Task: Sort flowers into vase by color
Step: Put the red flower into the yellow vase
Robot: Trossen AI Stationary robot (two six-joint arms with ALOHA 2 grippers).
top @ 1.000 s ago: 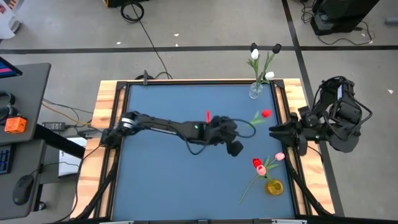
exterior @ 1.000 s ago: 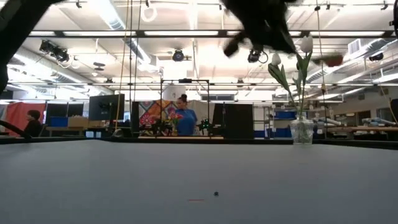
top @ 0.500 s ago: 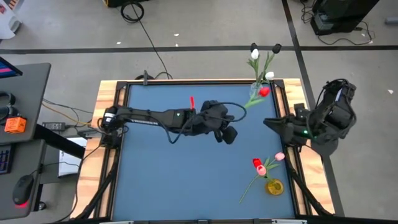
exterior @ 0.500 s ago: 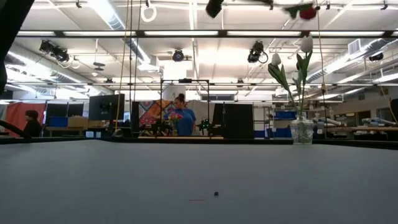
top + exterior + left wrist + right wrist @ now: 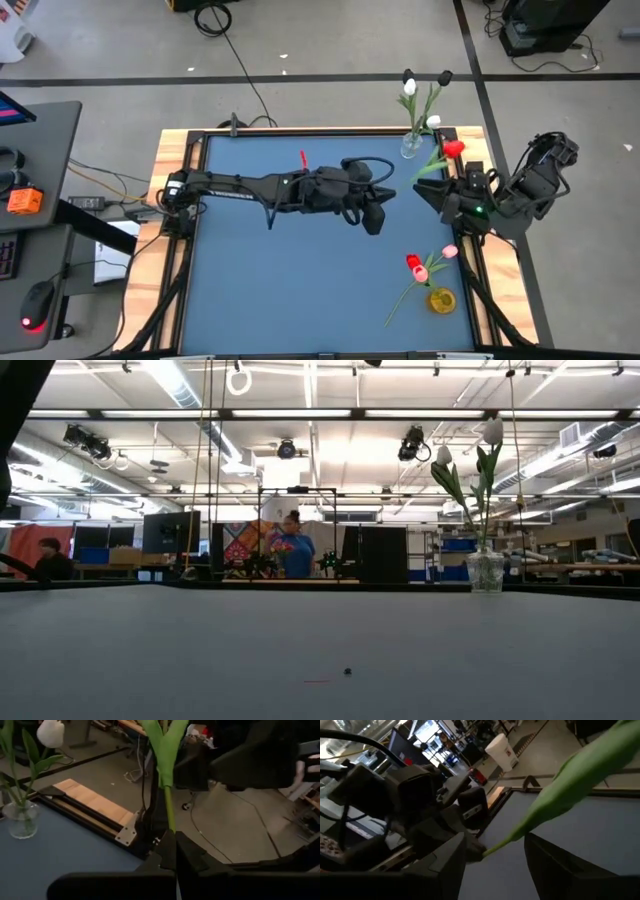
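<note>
A red flower (image 5: 453,150) hangs in the air over the table's right side, with my left gripper (image 5: 392,193) shut on its green stem (image 5: 169,810). My right gripper (image 5: 430,198) is open and reaches in from the table's right edge. The flower's leaf (image 5: 570,785) lies just past its two fingers; I cannot tell whether they touch it. A clear glass vase (image 5: 411,147) with white flowers and a dark one stands at the far right. At the near right, a yellow vase (image 5: 441,300) stands beside red and pink flowers (image 5: 425,266). My left gripper pinches the stem's lower end (image 5: 170,829) between its two fingers. The fingers come nearly level from the table's left. The stem runs on past the fingertips toward my right gripper, lifted clear of the table, with the leaf and the red head at its far end.
The wooden table frame (image 5: 180,150) runs around the blue mat. The mat's left and middle lie bare (image 5: 260,280). In the low view the glass vase (image 5: 485,570) stands at the right; people and desks show in the room behind.
My left gripper has risen out of the low view with the red flower. The flower's head has swung toward the table's far right corner, close to the glass vase. My right gripper has turned in toward the flower's leaf.
</note>
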